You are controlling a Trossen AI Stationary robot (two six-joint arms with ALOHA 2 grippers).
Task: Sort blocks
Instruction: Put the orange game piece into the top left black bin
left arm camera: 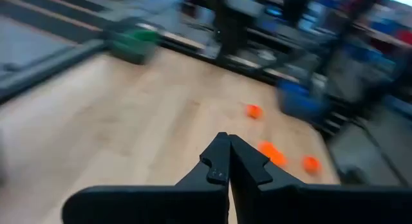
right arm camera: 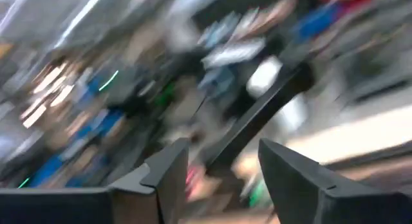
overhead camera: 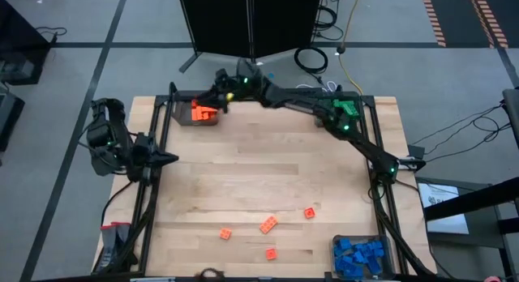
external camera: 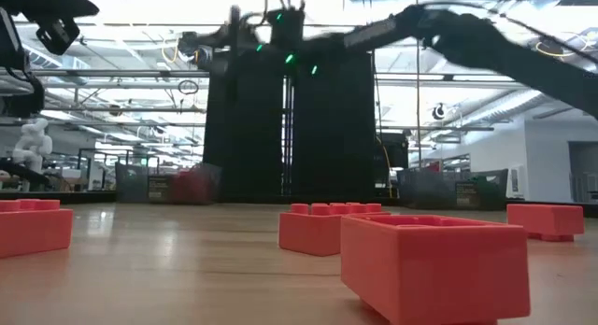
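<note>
Several orange blocks lie flat on the near part of the table: one, one, one and one; the low view shows them close up. My right gripper is open with nothing between its fingers. It hangs over the far left corner, beside the bin holding orange blocks. My left gripper is shut and empty at the table's left edge.
A bin with green blocks stands at the far right, under the right arm. A bin with blue blocks stands at the near right corner. The middle of the table is bare wood. A dark cabinet stands behind the far edge.
</note>
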